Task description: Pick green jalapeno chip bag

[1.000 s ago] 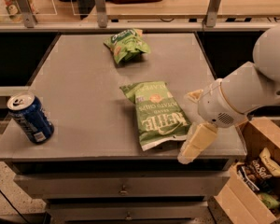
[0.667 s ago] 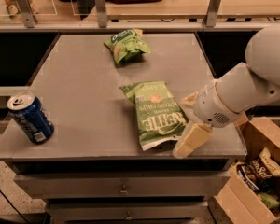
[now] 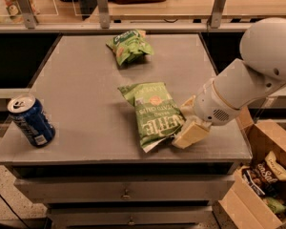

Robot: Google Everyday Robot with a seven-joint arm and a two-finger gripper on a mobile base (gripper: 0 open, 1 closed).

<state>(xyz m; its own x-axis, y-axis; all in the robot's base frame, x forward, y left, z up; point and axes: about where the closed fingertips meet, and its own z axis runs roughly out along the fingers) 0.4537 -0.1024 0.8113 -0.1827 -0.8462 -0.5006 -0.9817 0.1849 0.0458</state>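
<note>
In the camera view, your gripper (image 3: pixel 187 119) sits at the front right of the table (image 3: pixel 81 85), jaws partly open and closing, right against the right edge of the Kettle bag (image 3: pixel 155 113). That bag lies flat, front of centre. A smaller bag (image 3: pixel 128 46) lies behind it, and a can (image 3: pixel 31 120) stands front left.

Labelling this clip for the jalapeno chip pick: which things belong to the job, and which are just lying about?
Job: KETTLE bag, centre; gripper, at the bag's near-right edge.
Lying about: small green bag, far side; blue can, front left; box of snacks, lower right.
</note>
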